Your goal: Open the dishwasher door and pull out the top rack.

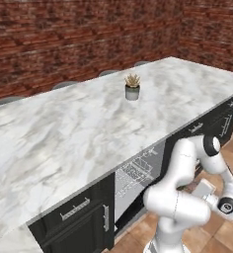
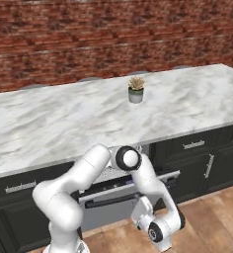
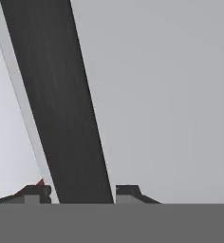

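- From the left base view, a long marble counter (image 1: 79, 128) runs along a brick wall (image 1: 64, 39), with a small potted plant (image 1: 132, 87) standing near the middle of its far half. Under the counter's front edge the dishwasher (image 1: 138, 180) gapes open between black cabinets (image 1: 84, 222), and the white wire top rack (image 1: 134, 170) shows inside the opening. The white arm (image 1: 180, 197) bends down low in front of it, over the tiled floor (image 1: 222, 232).
- From the right base view, the dishwasher door (image 2: 113, 210) hangs partly open beneath the counter's front edge, its grey panel tipped outward from the top. The dark top strip (image 2: 126, 185) runs along its upper edge, and a bit of the rack (image 2: 111, 174) peeks out above it. The arm's wrist sits low, right in front of the door's right half. Drawers with silver handles (image 2: 193, 145) flank it on the right.
- From the hand view, the gripper (image 3: 80, 192) straddles the door's dark strip (image 3: 57, 104): one finger tip (image 3: 38, 192) sits on each side of it, the other (image 3: 127, 191) over the plain grey panel (image 3: 166, 95). The tips look close against the strip, though I cannot tell for sure whether they actually clamp it.
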### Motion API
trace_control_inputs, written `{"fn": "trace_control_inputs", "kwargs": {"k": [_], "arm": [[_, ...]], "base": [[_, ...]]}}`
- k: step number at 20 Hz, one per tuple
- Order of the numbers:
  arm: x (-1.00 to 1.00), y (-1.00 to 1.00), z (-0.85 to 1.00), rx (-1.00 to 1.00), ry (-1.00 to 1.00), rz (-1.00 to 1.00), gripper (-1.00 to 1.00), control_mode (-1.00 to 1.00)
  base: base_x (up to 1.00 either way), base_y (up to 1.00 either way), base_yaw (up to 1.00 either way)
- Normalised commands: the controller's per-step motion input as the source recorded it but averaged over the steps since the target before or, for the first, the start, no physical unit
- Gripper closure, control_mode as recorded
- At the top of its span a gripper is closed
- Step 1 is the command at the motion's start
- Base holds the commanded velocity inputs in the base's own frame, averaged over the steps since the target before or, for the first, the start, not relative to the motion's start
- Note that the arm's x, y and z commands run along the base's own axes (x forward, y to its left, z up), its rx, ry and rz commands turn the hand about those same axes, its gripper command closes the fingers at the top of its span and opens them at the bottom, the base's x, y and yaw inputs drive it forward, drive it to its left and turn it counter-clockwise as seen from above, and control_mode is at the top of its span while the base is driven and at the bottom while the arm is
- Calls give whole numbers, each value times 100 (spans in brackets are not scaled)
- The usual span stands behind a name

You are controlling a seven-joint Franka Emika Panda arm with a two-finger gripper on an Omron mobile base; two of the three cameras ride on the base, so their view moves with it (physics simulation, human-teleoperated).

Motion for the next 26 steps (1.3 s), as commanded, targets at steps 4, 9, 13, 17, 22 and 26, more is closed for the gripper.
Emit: {"fn": "trace_control_inputs", "kwargs": {"k": [4,9,13,17,22,26], "arm": [[-40,-100,-100,-23,45,-3,100,-100],[-12,-94,-72,-26,44,-2,100,-100],[-2,-64,12,-16,30,-2,-100,-100],[-5,-21,96,-9,13,-1,-100,-100],[0,54,100,-15,6,-6,-100,-100],[-6,93,100,-7,18,-10,-100,-100]], "base": [[0,0,0],[0,0,0],[0,0,0],[0,0,0],[0,0,0],[0,0,0]]}}
